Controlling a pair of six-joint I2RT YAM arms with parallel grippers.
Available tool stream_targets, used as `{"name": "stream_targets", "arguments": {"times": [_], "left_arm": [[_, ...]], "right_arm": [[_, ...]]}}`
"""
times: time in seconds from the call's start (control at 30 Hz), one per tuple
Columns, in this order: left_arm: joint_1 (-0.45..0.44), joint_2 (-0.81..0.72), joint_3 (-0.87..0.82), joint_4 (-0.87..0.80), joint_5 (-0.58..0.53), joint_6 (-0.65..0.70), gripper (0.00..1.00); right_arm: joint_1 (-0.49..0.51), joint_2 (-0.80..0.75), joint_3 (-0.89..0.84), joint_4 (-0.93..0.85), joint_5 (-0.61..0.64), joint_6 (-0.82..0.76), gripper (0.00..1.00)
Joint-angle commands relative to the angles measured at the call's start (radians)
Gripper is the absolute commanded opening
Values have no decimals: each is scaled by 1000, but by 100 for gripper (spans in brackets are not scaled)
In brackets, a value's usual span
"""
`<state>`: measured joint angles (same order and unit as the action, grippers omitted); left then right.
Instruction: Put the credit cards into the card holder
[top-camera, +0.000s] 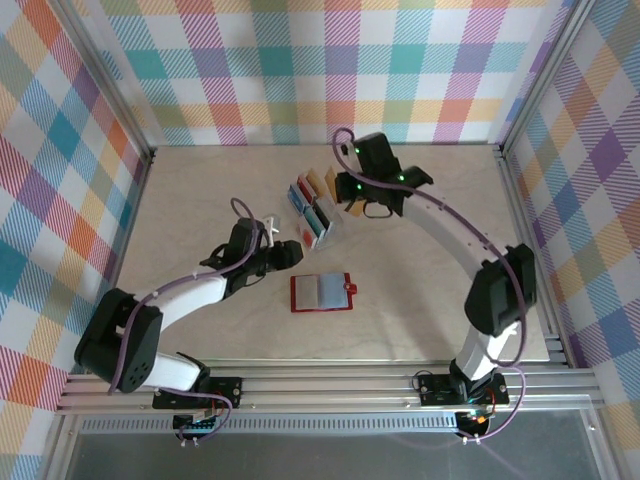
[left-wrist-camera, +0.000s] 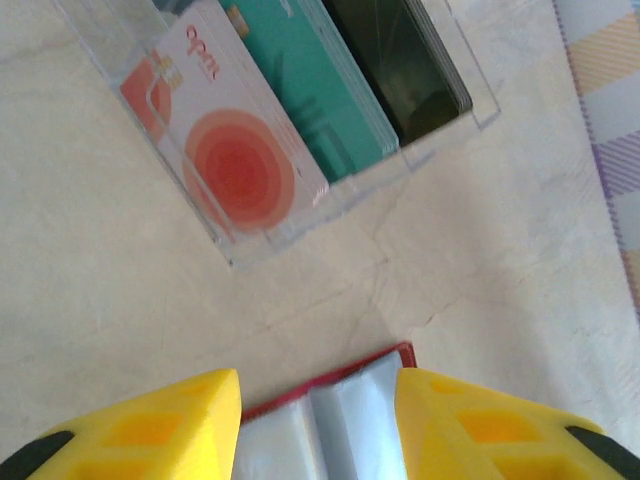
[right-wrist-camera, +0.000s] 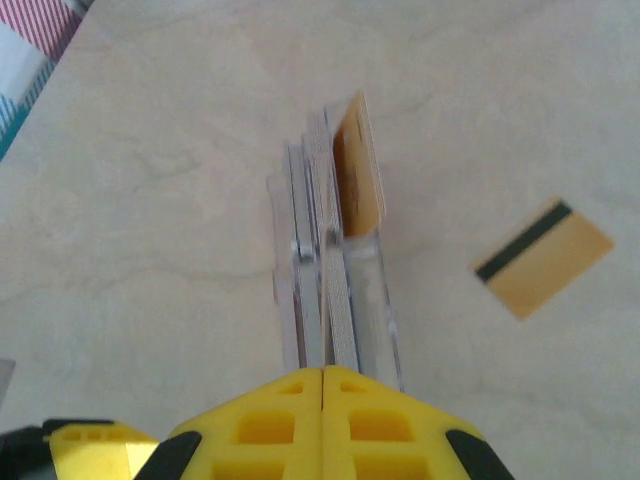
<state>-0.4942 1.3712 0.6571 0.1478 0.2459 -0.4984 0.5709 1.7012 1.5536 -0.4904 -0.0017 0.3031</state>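
The card holder (top-camera: 322, 291) lies open on the table, red-rimmed with grey pockets; in the left wrist view its corner (left-wrist-camera: 345, 410) shows between my fingers. My left gripper (left-wrist-camera: 318, 385) (top-camera: 287, 256) hovers open just left of it. A white-red card (left-wrist-camera: 230, 150), a teal card (left-wrist-camera: 320, 100) and a dark card (left-wrist-camera: 410, 70) stand in the clear rack (left-wrist-camera: 270, 235). My right gripper (right-wrist-camera: 322, 372) (top-camera: 352, 205) is shut right above the rack (right-wrist-camera: 300, 260), with a card held between its pads. A gold card (right-wrist-camera: 358, 175) stands in the far slot. A gold card with a dark stripe (right-wrist-camera: 543, 257) lies flat beside the rack.
The clear rack (top-camera: 315, 215) stands mid-table behind the card holder. A small white bracket sits on the left gripper. Aluminium frame posts and checked walls close in the table on three sides.
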Motion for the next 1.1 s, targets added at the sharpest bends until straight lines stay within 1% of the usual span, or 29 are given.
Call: {"name": "stream_targets", "arguments": {"times": [0.0,0.07,0.13,0.23,0.3,0.4,0.53,0.63,0.93,1.07], "left_arm": [[-50,-53,-42,-64,-125,62,46],[-82,-73,-65,-76,-177,72,46],[-104,-84,-88,-73,-207,75,46],[-123,-74,-102,-71,-240,81,46],[-128,-60,-108,-56,-231,83,46],[-136,-40,-114,-26,-203,87,42],[-145,10,-94,-13,-197,95,38],[-148,57,-73,-9,-199,98,33],[-159,110,-120,45,-213,94,28],[-162,120,-138,59,-224,91,26]], "right_arm": [[12,-119,-198,132,-67,90,0],[19,-192,-333,187,-73,117,0],[25,-269,-462,236,-101,144,0],[56,-353,-602,286,-121,191,0],[87,-385,-675,326,-134,217,0],[113,-374,-754,392,-190,265,0],[144,-330,-827,475,-227,298,0],[150,-307,-858,517,-252,316,0],[150,-253,-882,585,-321,340,0],[150,-224,-873,580,-319,341,0]]}}
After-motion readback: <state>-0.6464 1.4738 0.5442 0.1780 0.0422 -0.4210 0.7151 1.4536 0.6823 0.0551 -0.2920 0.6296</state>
